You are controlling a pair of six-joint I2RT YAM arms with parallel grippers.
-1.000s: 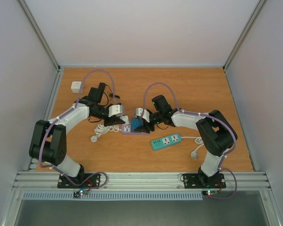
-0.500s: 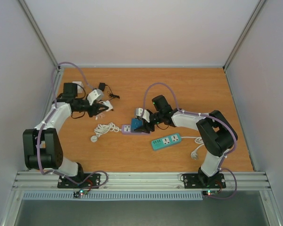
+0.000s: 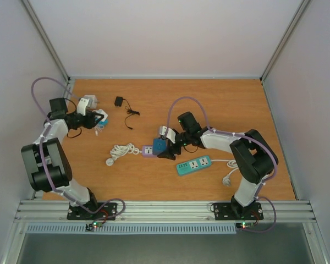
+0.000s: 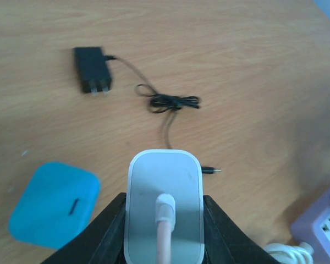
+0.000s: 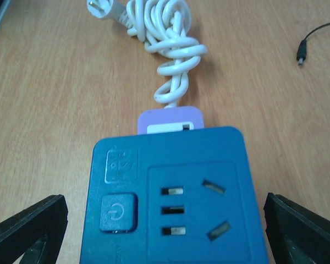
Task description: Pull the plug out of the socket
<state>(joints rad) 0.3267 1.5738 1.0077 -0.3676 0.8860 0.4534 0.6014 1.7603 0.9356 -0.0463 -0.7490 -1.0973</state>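
Wooden desk (image 3: 209,104) carries it all. Your right pincer (image 5: 165,220) stands with its jaws wide apart, one on each side of the blue socket (image 5: 168,195). A purple strip (image 5: 170,118) shows at the socket's far edge. Well apart from it, at the desk's far left, your left pincer (image 4: 164,204) is clamped on the white plug (image 4: 164,179), just beside a cyan case (image 4: 54,204).

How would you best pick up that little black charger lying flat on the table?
Probably take the black charger by the middle of its boxy body, across the two long sides, coming straight down from above. It lies flat, prongs at one end and its thin cord leaving by the other.
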